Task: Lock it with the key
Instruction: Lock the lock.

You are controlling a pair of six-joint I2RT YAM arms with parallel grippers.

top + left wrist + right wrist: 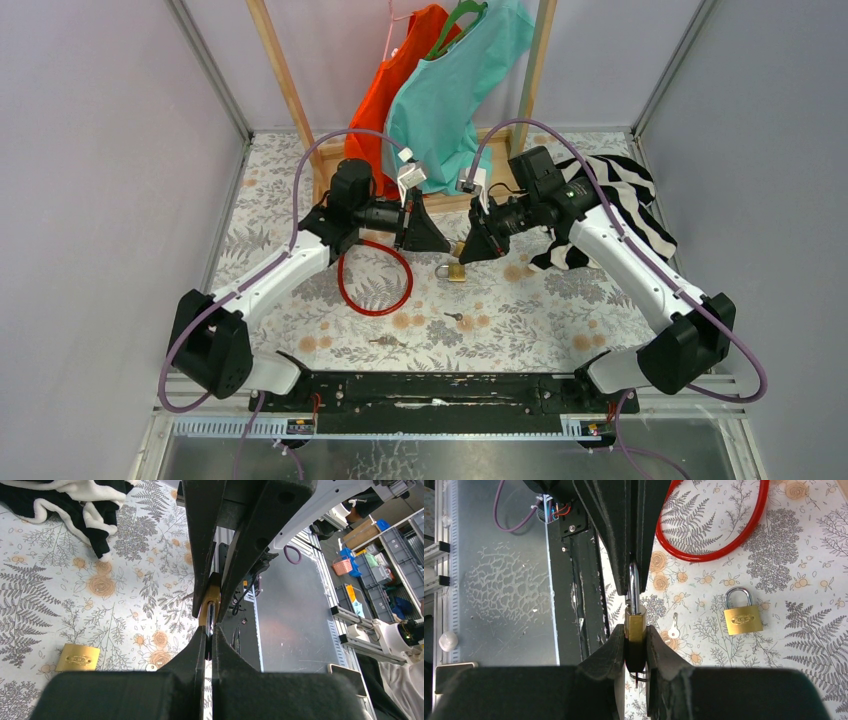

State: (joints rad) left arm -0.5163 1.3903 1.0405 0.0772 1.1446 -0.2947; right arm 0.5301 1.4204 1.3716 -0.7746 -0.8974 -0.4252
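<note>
Right hand (pixel 635 639) clamped on padlock (pixel 635 622) body, left hand (pixel 208 632) pinched shut on its shackle (pixel 634 582), lock held mid-air above worktop (pixel 804 680). Key (pixel 674 626) lies loose below. Keep shackle square to body, press straight, no twist

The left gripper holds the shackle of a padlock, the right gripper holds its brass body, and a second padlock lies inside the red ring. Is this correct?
One thing is wrong: the second padlock lies outside the red ring, apart from it, as the right wrist view shows. The rest is right.
</note>
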